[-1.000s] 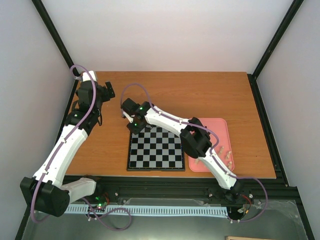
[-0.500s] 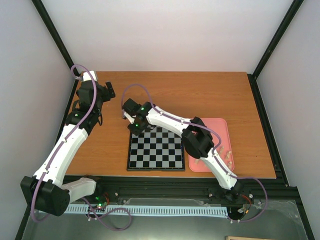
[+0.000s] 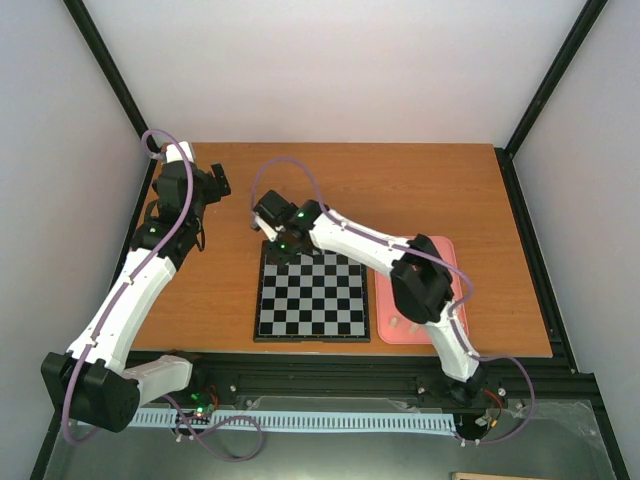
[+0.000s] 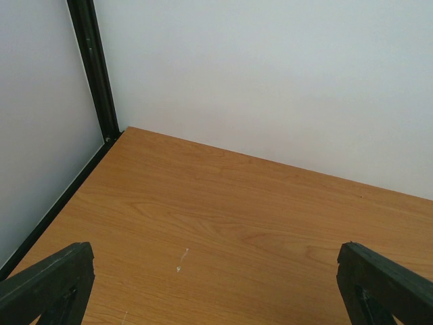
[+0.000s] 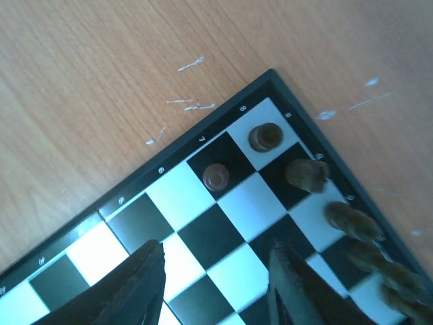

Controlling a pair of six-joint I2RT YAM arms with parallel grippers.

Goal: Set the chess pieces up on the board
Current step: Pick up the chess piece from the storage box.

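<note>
The board (image 3: 312,300) lies flat in the middle of the table. The right wrist view shows its corner (image 5: 203,230). There dark brown chess pieces stand: a pawn (image 5: 216,177), a rook (image 5: 264,137), a knight (image 5: 306,175) and more along the edge row (image 5: 352,222). My right gripper (image 5: 215,257) hovers over that far-left corner (image 3: 277,240). It is open, with only bare squares between its fingers and the pawn a little ahead of them. My left gripper (image 4: 216,291) is open over bare table at the back left (image 3: 215,184).
A pink tray (image 3: 442,246) lies right of the board, largely covered by my right arm's elbow (image 3: 425,285). Black frame posts (image 4: 95,68) and white walls close off the table's back and sides.
My right arm's elbow has swung right over the pink tray and its wrist has shifted slightly right at the board's far-left corner. The left arm has not moved.
</note>
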